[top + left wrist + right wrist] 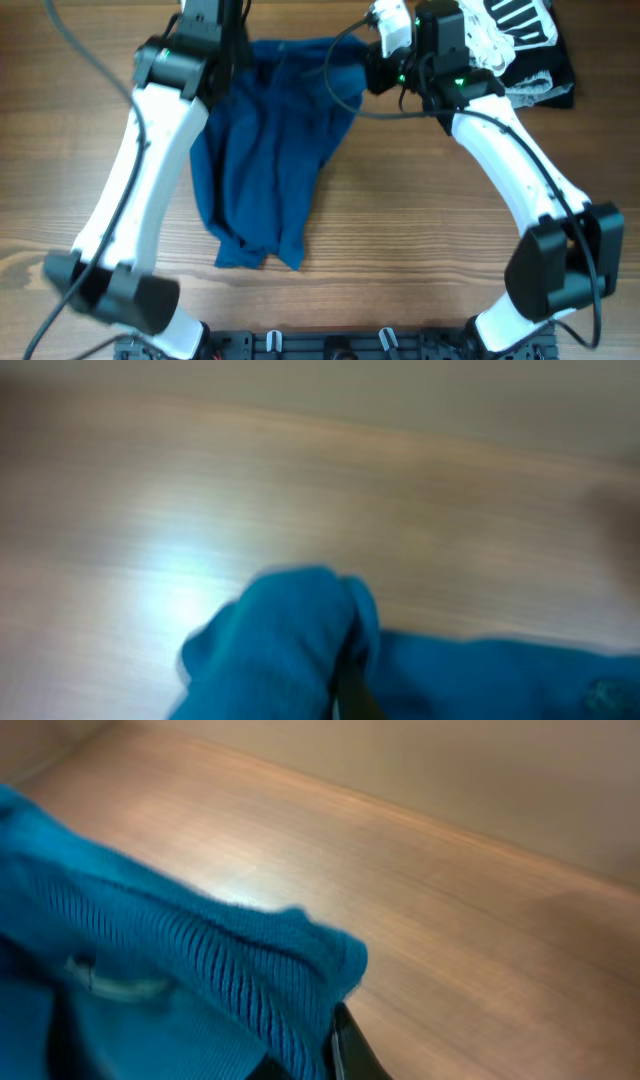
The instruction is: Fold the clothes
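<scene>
The deep-blue garment (270,150) hangs bunched and wrinkled from its top edge at the back of the table, its lower end trailing on the wood. My left gripper (232,50) is shut on the garment's left top corner, seen in the left wrist view (300,650) as a blue fold wrapped over a dark finger. My right gripper (372,72) is shut on the right top corner, where the ribbed waistband (240,990) drapes over a finger. Both fingertip pairs are mostly hidden by cloth.
A white black-striped garment (510,30) lies on dark folded clothes (550,85) at the back right corner. The wooden table (420,230) stretches bare in front. A black rail (330,345) runs along the front edge.
</scene>
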Available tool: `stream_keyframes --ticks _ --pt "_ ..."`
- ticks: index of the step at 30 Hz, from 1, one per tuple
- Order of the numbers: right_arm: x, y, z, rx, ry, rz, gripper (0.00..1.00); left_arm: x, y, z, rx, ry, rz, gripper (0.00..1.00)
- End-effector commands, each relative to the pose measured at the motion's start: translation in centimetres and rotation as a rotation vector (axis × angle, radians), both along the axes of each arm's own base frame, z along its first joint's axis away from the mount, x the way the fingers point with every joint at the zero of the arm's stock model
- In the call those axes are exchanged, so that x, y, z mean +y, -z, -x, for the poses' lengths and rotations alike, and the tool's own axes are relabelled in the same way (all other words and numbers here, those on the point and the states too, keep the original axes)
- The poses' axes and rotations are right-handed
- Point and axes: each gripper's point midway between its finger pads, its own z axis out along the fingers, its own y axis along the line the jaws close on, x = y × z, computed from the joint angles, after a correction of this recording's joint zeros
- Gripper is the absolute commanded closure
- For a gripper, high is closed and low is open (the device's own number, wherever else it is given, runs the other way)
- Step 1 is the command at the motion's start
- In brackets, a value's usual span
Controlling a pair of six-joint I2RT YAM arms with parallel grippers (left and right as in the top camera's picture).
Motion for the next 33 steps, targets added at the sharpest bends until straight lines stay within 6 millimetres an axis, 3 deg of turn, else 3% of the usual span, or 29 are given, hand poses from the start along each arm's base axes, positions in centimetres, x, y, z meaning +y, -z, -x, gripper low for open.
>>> stream_keyframes --ticks 1,2,3,4,5,6,7,8,9,11,14,17,19,21,24,28,33 --pt "-7.6 1.2 -4.4 -0.039 0.236 0.047 0.95 -0.3 3.0 -6.2 -0.048 0.072 0.044 0.96" --pt "-8.7 1.0 -4.9 -0.051 0.268 0.049 0.96 -0.9 3.8 -7.6 -0.068 0.102 0.046 0.96" --pt "-10.3 0.7 -5.4 -0.061 0.324 0.046 0.96 -1.9 4.5 -9.0 -0.09 0.163 0.042 0.68" --pt "-11.5 0.1 -5.8 -0.077 0.354 0.034 0.96 -2.7 4.7 -9.3 -0.095 0.219 0.039 0.18" --pt "-12.4 -0.3 -6.0 -0.081 0.378 0.019 0.95 -2.7 4.6 -9.1 -0.092 0.222 0.041 0.0" --pt "-12.6 -0.6 -6.0 -0.083 0.373 0.011 0.92 -2.6 4.1 -8.5 -0.079 0.224 0.042 0.0" --pt "-12.6 -1.0 -6.0 -0.083 0.357 -0.005 0.65 -2.4 3.6 -7.6 -0.053 0.228 0.045 0.0" --pt "-12.3 -1.3 -5.9 -0.079 0.335 -0.019 0.18 -2.2 3.4 -6.3 -0.012 0.237 0.054 0.0" --pt "-11.9 -1.6 -5.5 -0.066 0.312 -0.032 0.0 -1.7 3.5 -4.2 0.062 0.244 0.068 0.0" --pt "-10.5 -1.4 -4.3 -0.021 0.25 -0.057 0.0 -0.5 4.8 -0.5 0.215 0.244 0.089 0.0" --pt "-8.8 0.7 -1.8 0.116 0.189 -0.062 0.0 1.3 8.0 4.5 0.469 0.211 0.091 0.04" --pt "-7.9 3.2 0.8 0.26 0.169 -0.03 0.0 3.0 12.0 7.9 0.669 0.166 0.093 0.42" --pt "-7.6 3.9 1.6 0.295 0.151 -0.007 0.0 3.8 14.3 9.3 0.74 0.142 0.099 0.52" --pt "-7.8 4.2 1.9 0.305 0.153 0.005 0.0 3.9 16.8 10.4 0.792 0.138 0.135 0.54" --pt "-7.7 3.9 1.5 0.285 0.154 -0.001 0.0 3.9 22.0 11.4 0.808 0.139 0.142 0.35" --pt "-7.7 3.7 1.4 0.279 0.155 -0.003 0.0 2.9 27.2 12.7 0.789 0.179 0.189 0.34" --pt "-7.7 3.7 1.3 0.279 0.156 -0.004 0.0 0.9 30.0 14.4 0.783 0.252 0.283 0.37"
